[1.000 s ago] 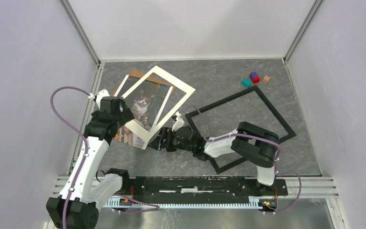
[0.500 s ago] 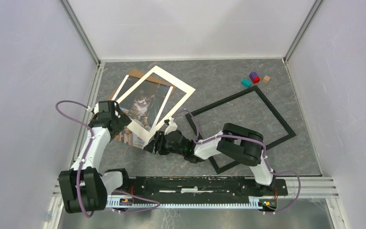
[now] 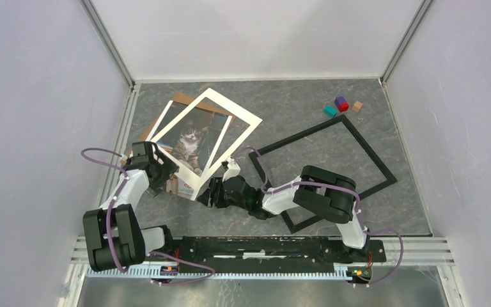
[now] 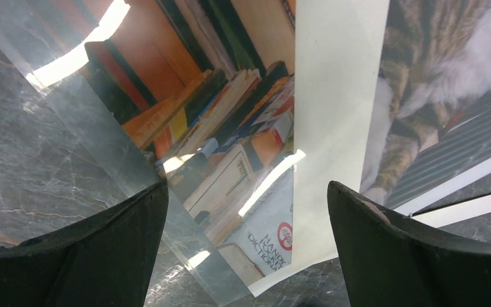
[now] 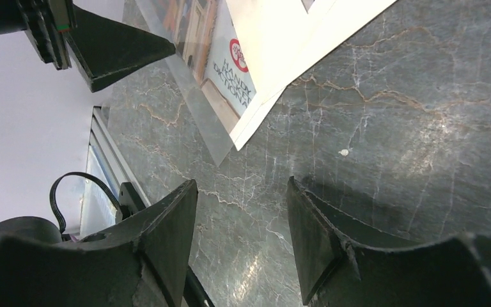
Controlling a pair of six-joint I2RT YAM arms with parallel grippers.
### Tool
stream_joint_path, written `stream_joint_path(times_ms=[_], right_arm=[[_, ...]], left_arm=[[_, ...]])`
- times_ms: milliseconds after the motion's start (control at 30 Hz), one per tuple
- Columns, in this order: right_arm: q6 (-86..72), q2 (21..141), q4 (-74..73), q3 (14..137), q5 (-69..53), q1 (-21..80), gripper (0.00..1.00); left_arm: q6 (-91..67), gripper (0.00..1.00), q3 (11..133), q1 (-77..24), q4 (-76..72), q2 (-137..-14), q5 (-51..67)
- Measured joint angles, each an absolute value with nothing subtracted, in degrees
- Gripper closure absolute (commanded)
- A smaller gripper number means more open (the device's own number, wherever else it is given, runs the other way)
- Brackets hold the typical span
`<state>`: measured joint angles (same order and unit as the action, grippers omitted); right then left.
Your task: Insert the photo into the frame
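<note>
Photo, glossy rectangle under a matte white mat, lies below the wide-spread left gripper; right gripper gapes empty above veined stone table.

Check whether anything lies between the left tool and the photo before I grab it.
Yes. The white mat lies on top of the photo, covering only part of it. A clear sheet appears to overlie its near corner, right under the open left tool. The frame lies apart to the right.
</note>
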<state>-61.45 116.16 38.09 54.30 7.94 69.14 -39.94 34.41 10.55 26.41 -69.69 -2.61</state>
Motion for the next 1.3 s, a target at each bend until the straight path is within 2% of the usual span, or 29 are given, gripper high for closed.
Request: stream_joint_path(times_ms=[633, 1067, 1300], right_arm=[[-62.0, 114.0, 43.0, 48.0, 7.8, 67.0, 0.40], [-63.7, 110.4, 46.0, 41.4, 7.1, 63.5, 0.40], [-64.2, 109.3, 46.3, 39.8, 6.0, 60.8, 0.40]], left_arm=[[-41.5, 0.00, 34.8, 10.6, 25.3, -73.7, 0.8], [-41.4, 0.00, 35.3, 1.6, 18.3, -75.7, 11.4], [-41.3, 0.00, 35.3, 0.8, 25.3, -69.0, 12.0]])
